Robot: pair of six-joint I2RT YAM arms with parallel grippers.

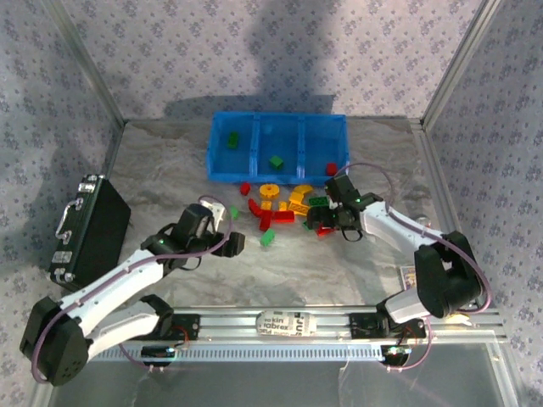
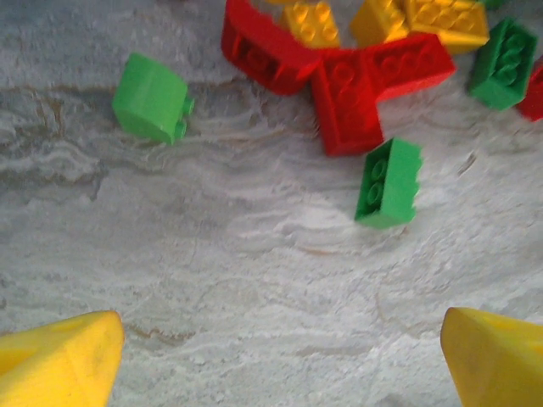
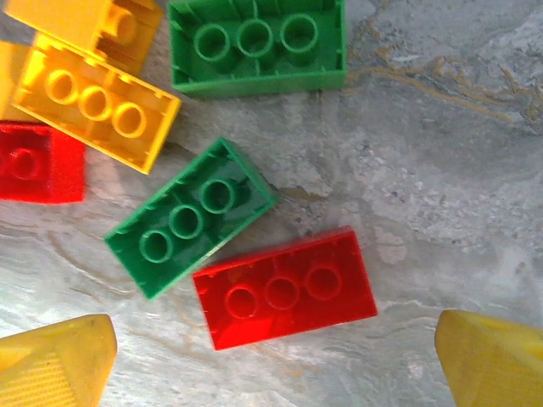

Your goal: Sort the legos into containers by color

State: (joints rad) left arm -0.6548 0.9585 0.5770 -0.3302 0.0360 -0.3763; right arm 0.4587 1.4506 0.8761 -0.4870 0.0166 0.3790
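A marbled grey tabletop [image 1: 170,170], seen from above. Near its left edge lies a black case [image 1: 89,229] with a metal handle. To the right of the case, toward the near edge, the left hand [image 1: 236,243] is low over bare tabletop. Its two yellow fingers [image 2: 59,360] are spread wide with nothing between them. The left wrist view shows a tipped green brick [image 2: 153,97] ahead to the left and a second green brick [image 2: 389,182] ahead to the right, both clear of the hand. Beyond them, red bricks [image 2: 348,97] touch one another.

At the middle of the far edge sits a blue tray [image 1: 254,176] with three compartments side by side. The left compartment holds a green piece [image 1: 232,138], the middle another green piece [image 1: 276,160], and the right a red piece [image 1: 332,168]. Between the tray and the hands, loose legos [image 1: 284,208] in red, green and yellow lie close together, a round yellow piece [image 1: 269,190] among them.

At the right end of this pile, the right hand [image 1: 327,222] is low over the bricks, its fingers [image 3: 55,365] wide apart and holding nothing. The right wrist view shows a red brick [image 3: 286,288] just ahead of the fingertips, touching a slanted green brick [image 3: 191,216] on its left. A larger green brick [image 3: 257,42] and a yellow brick [image 3: 95,102] lie beyond.
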